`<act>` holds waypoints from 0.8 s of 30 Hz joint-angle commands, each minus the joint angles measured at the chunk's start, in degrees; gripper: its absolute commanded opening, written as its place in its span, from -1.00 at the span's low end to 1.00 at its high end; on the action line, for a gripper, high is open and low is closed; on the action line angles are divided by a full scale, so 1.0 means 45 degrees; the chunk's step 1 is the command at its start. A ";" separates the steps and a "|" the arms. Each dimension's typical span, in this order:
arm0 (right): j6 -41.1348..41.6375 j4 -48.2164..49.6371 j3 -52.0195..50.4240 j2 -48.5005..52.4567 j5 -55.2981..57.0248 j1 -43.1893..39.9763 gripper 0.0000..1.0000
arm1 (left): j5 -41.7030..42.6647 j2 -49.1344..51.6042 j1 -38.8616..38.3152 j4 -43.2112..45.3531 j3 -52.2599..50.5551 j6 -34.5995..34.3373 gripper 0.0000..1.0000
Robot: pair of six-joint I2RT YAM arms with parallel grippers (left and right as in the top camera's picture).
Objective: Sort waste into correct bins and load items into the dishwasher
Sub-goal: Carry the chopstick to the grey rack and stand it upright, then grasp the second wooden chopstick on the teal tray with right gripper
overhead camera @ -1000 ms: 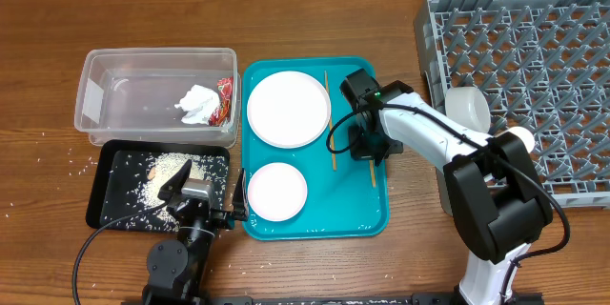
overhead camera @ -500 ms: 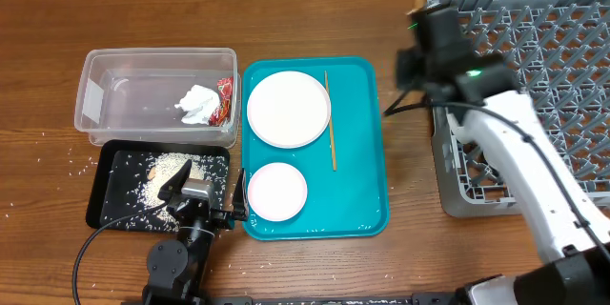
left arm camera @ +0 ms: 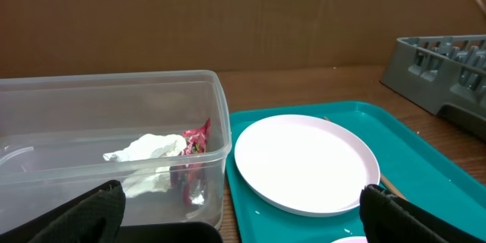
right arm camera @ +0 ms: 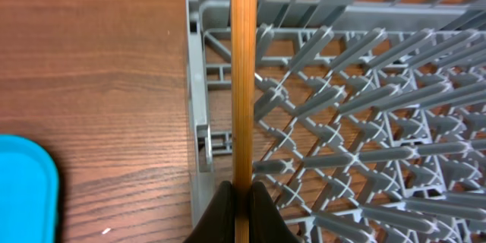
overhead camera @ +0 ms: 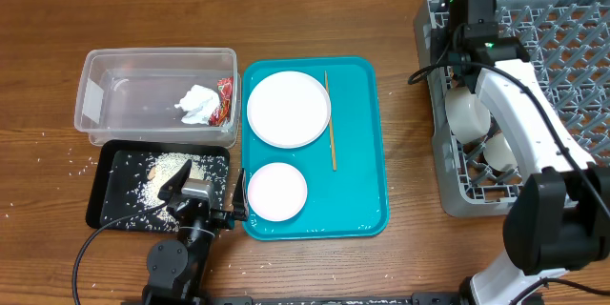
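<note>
Our right end effector (right arm camera: 241,197) has swung from the teal tray (overhead camera: 367,152) to the far-left corner of the dish rack (right arm camera: 199,68), clenched on one chopstick (right arm camera: 243,83). The other chopstick (overhead camera: 331,138) remains on the tray. Left end effector (left arm camera: 241,197) is parked with its fingers spread wide. We judge the drop into the rack is next.

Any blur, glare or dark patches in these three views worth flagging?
Overhead: sharp and evenly lit; the large plate reads as flat white. Left wrist: the left fingers are dark, soft shapes in the bottom corners; the clear tub shows mild reflections. Right wrist: chopstick and rack sharp, right fingers near black.
</note>
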 commanded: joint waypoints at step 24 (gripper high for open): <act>-0.2545 -0.1613 0.0010 0.0044 0.0529 -0.3167 -0.92 | 0.0092 -0.0131 0.0160 0.0015 -0.0063 0.0248 1.00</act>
